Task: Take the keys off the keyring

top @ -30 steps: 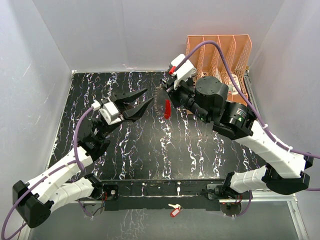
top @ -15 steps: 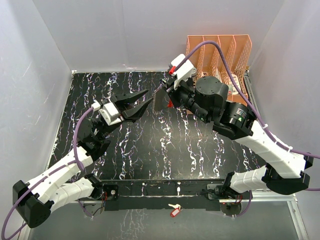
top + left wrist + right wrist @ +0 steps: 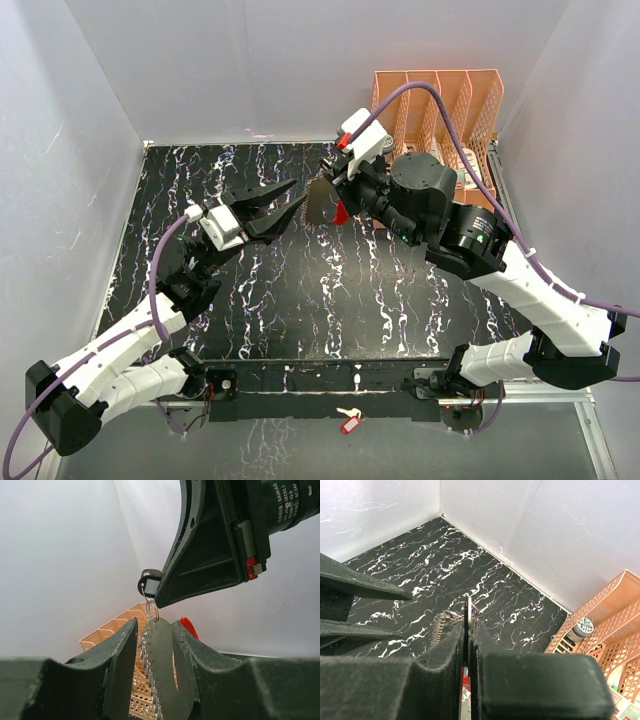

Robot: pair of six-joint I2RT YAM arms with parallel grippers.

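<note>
Your right hand is pinched fully closed on the wire loop of the keyring. The keys hang from it in the air over the black marbled counter, toward 12 o'clock from its middle, with the red piece at their 4 o'clock. Your left hand sits at 9 o'clock of the bunch, partly open; its wrist view shows the keys between the fingers, though you cannot tell whether they touch.
</note>
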